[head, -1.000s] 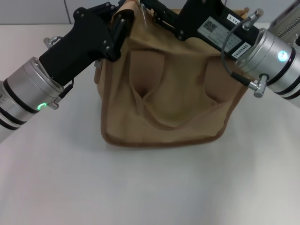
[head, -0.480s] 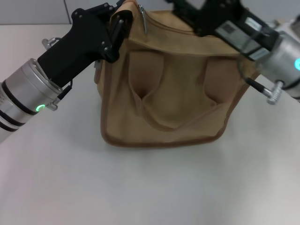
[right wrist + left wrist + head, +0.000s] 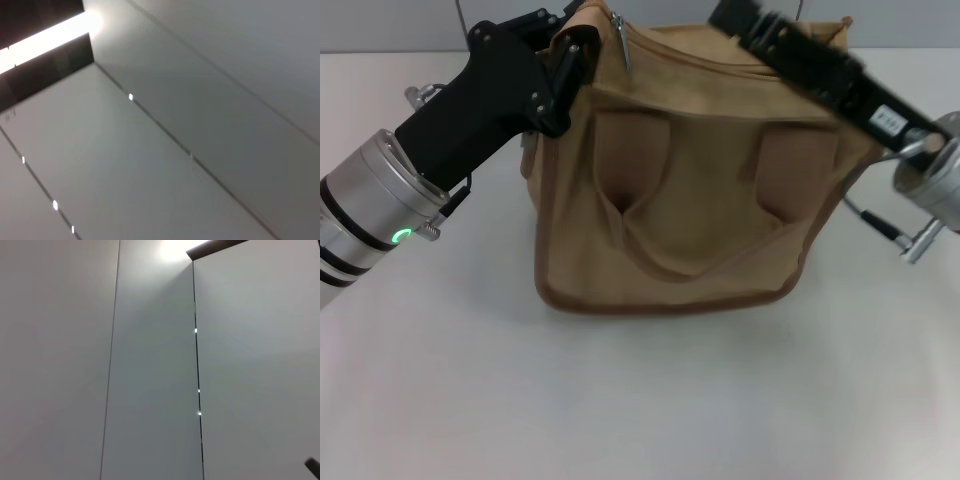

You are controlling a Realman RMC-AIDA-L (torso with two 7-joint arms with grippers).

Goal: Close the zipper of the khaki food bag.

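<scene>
Right arm (image 3: 840,85) farther right, label unreadable

A white table (image 3: 640,400) fills most of the head view, and its surface is smooth and matte. Behind its far edge stands a pale grey wall (image 3: 390,25). Both wrist views look at grey-white panels (image 3: 150,390) with thin dark seams (image 3: 197,390) between them. A bright strip of light (image 3: 45,37) glows beside a dark band.
</scene>
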